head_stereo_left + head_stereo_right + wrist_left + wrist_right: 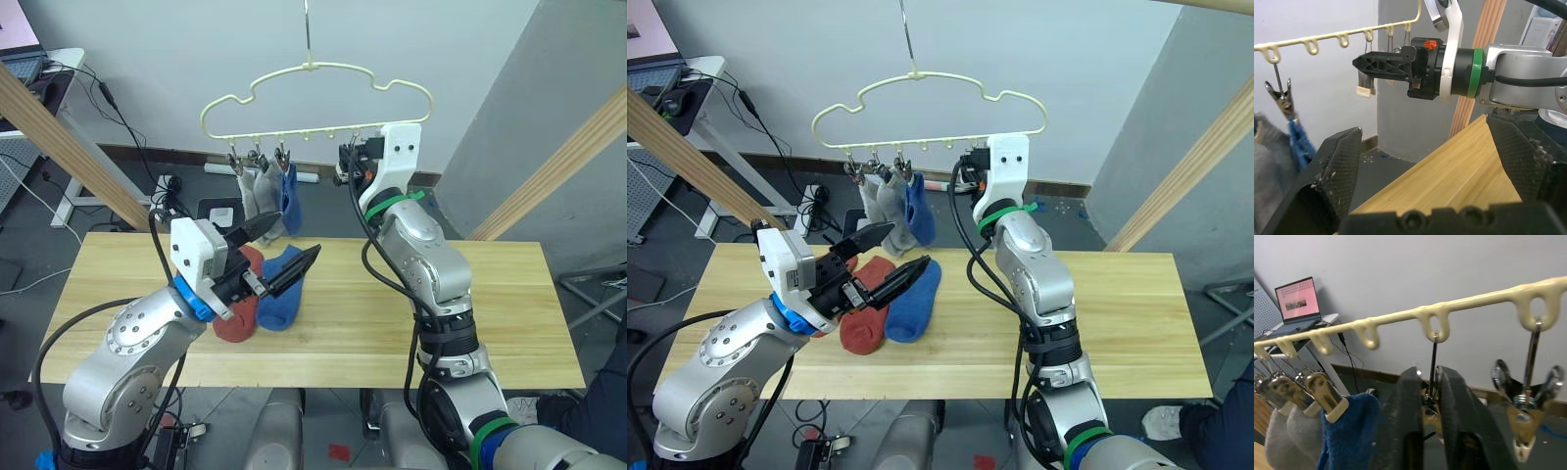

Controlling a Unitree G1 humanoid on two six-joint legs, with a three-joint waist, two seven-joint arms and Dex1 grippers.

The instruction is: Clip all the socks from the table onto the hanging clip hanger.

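Observation:
The pale yellow clip hanger [315, 70] hangs above the table's [490, 294] far edge. Two grey socks [257, 191] and a blue sock [290, 196] hang from its left clips. On the table lie two rust-red socks [235, 318] and a blue sock [279, 299], side by side. My left gripper [294, 240] hovers open well above them, holding nothing. My right gripper [1431, 382] is raised to the hanger's lower bar, shut on a metal clip [1434, 360], beside the hung blue sock [1347, 431]. An unused clip [1525, 416] hangs on its other side.
Thick wooden frame poles slant at the left [59, 137] and the right [558, 166]. A desk with a laptop [20, 49] stands at the far left, with cables on the floor behind the table. The table's right half is bare wood.

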